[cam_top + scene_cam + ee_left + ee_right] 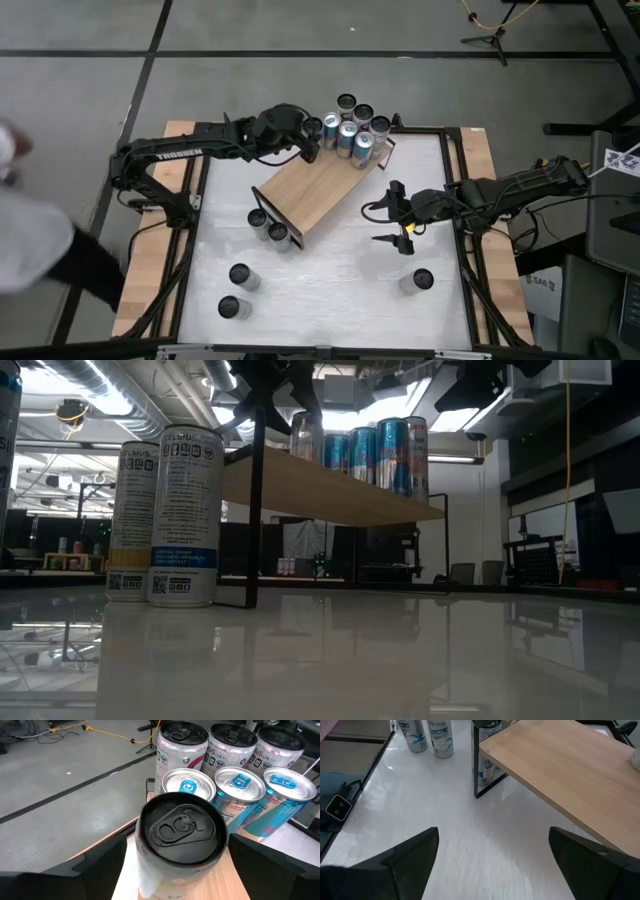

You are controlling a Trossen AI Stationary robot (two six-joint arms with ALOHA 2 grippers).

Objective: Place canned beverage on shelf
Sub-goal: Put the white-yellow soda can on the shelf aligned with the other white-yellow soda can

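The shelf is a light wooden board on a black frame, lying slantwise on the white table. Several cans stand in a cluster on its far end. My left gripper is open there around a black-topped can that stands upright on the board beside the cluster. One finger stands on each side of the can, with a thin gap to its wall. My right gripper hovers open over the table, right of the shelf, with nothing between its fingers.
Two cans stand at the shelf's near end, two more at the near left and one at the near right. A person shows at the left edge. Bare table lies in front of the shelf.
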